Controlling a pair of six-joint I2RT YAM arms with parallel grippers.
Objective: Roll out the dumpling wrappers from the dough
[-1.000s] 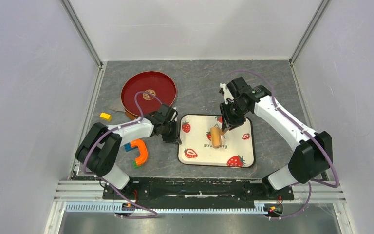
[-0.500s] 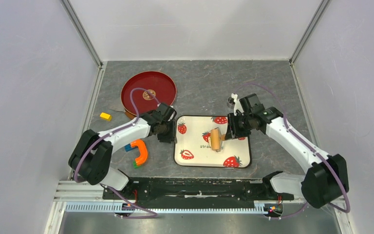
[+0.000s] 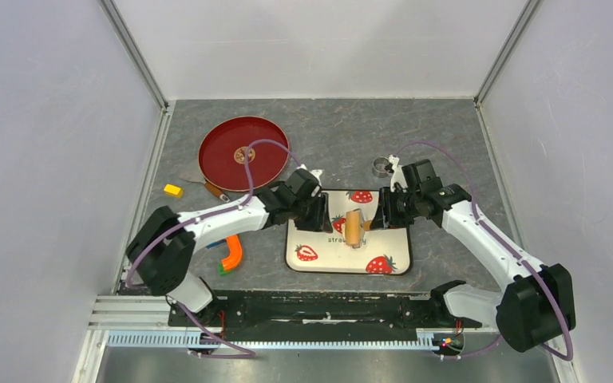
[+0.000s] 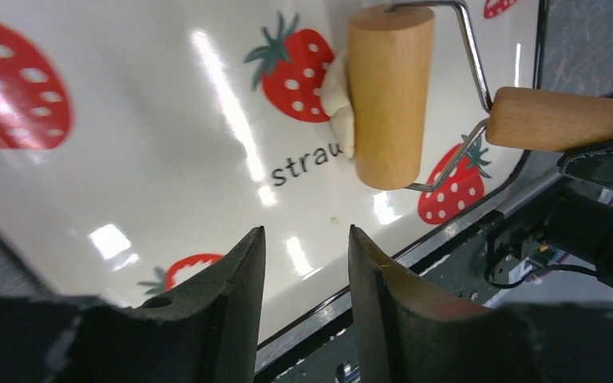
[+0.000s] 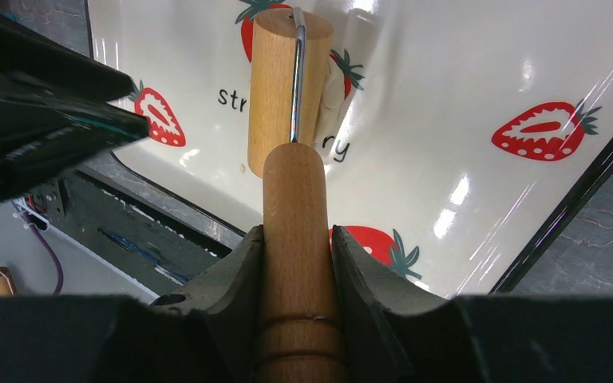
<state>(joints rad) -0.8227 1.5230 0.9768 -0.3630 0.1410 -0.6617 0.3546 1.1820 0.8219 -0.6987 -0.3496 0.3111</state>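
Note:
A white strawberry tray [image 3: 385, 244] lies at the table's middle. On it rests a tan wooden roller [image 3: 354, 227], whose drum [image 4: 389, 96] presses against a small cream lump of dough [image 4: 338, 100]. The dough [image 5: 334, 84] also peeks out beside the drum in the right wrist view. My right gripper [image 5: 295, 231] is shut on the roller's handle [image 5: 294, 199] from the tray's right side. Over the tray's left part hovers my left gripper [image 4: 305, 231], open with nothing between its fingers and a short way from the drum. No dumpling wrappers are in view.
A red plate [image 3: 243, 152] sits at the back left with a small brown emblem on it. A metal ring [image 3: 381, 167] stands behind the tray. At the left lie a yellow block [image 3: 173, 190] and an orange curved toy [image 3: 231, 254].
My left gripper has opened and swung right from the tray's left edge to over the tray. My right arm has lowered the roller's handle, uncovering the metal ring.

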